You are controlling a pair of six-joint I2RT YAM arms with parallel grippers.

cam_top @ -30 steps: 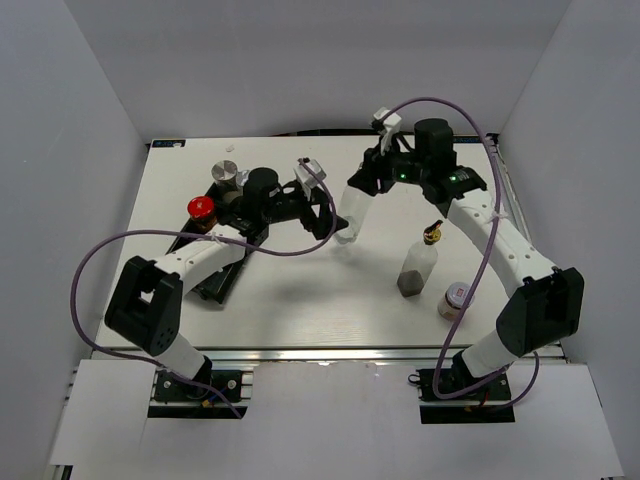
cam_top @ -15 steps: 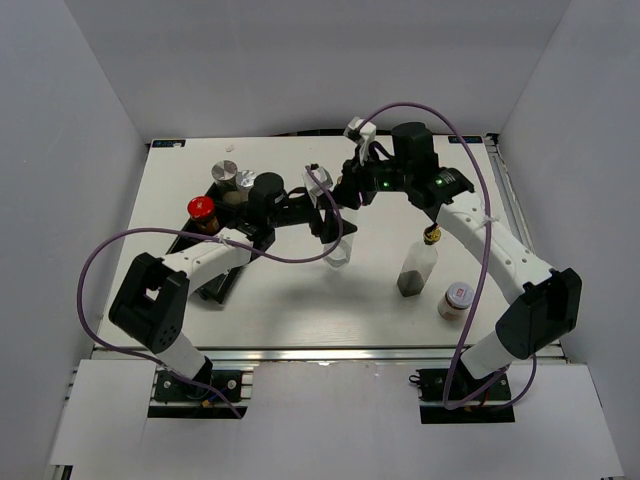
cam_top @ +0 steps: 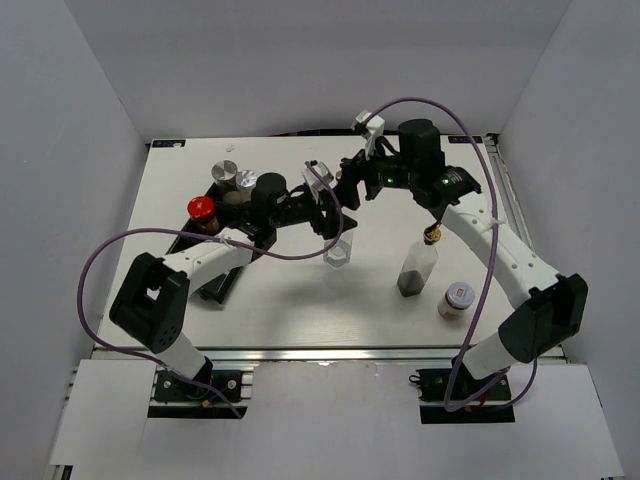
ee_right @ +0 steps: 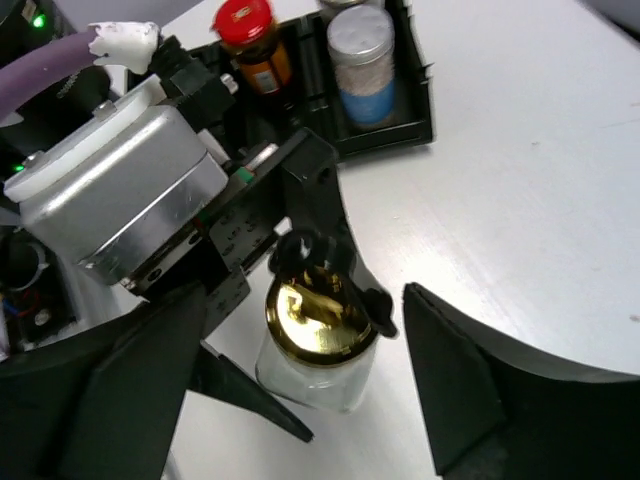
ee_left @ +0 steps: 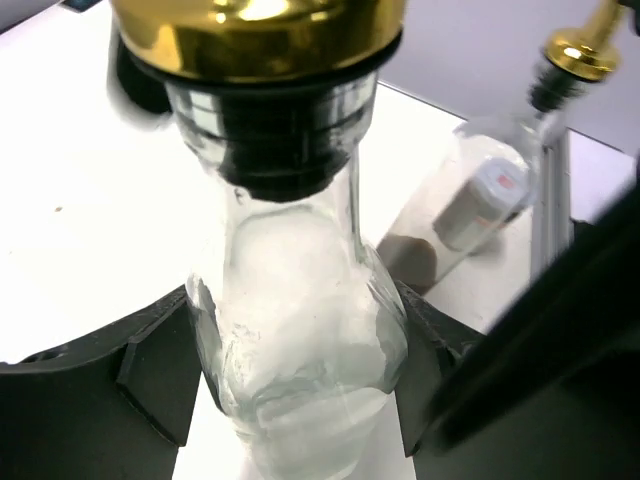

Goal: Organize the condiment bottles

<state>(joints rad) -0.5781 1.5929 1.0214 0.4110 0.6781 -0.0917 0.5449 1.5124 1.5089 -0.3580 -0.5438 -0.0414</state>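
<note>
Bottle (ee_left: 300, 335), clear glass with a gold spout, sits inside the left pincer (cam_top: 336, 238), clamped from both sides across its upper body. Its base is clear of the tabletop (cam_top: 300, 300). Right pincer (ee_right: 308, 305) hangs straight above the gold top, spread wide, touching nothing.

Tray (ee_right: 405, 130) lies back behind the left pincer, holding a red-lidded jar (ee_right: 245, 30) and a silver-lidded jar (ee_right: 362, 50). Second gold-spouted bottle (cam_top: 415, 268) and short jar (cam_top: 455, 300) stand on the tabletop well off to the right pincer's outer side, near that arm.

Handling, as a judgement: stiff smooth glass, so slippery and breakable if dropped or knocked on the tray wall. Looks near empty, so light, but the metal spout likely makes it top-heavy. Best hold is across the body, as now. The neck under the dark collar is narrower and could swing.
</note>
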